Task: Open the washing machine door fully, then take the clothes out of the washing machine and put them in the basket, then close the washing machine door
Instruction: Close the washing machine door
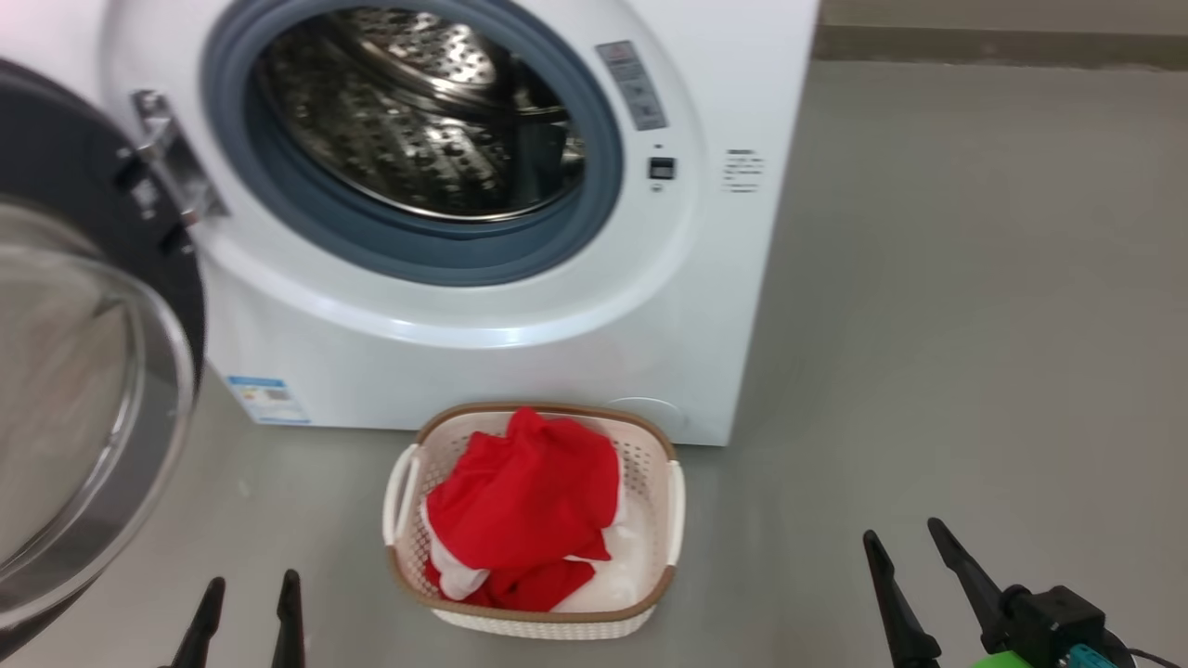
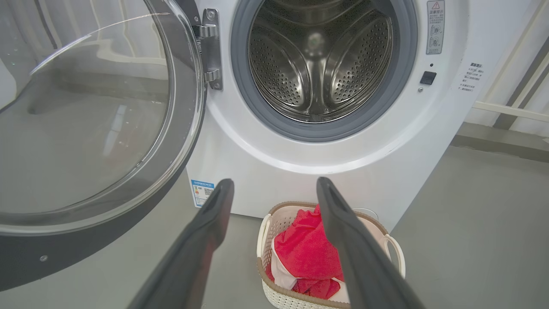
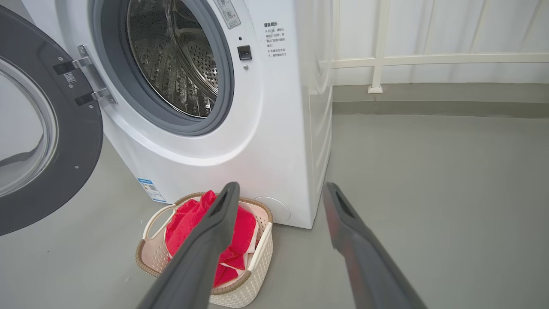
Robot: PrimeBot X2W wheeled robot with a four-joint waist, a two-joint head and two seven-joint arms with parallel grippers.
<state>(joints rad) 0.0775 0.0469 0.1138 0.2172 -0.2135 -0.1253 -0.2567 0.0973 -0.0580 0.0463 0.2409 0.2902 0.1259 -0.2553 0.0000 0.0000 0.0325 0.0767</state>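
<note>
The white washing machine stands ahead with its steel drum bare inside. Its black-rimmed glass door hangs swung wide open to the left. On the floor before the machine sits the cream basket, holding the red and white clothes. My left gripper is open at the lower left, short of the door and left of the basket. My right gripper is open at the lower right, over bare floor. The wrist views show the basket, the clothes and each gripper's spread empty fingers.
Grey floor stretches to the right of the machine. A pale railing and a low ledge run along the back wall behind it. The open door reaches out over the floor on the left.
</note>
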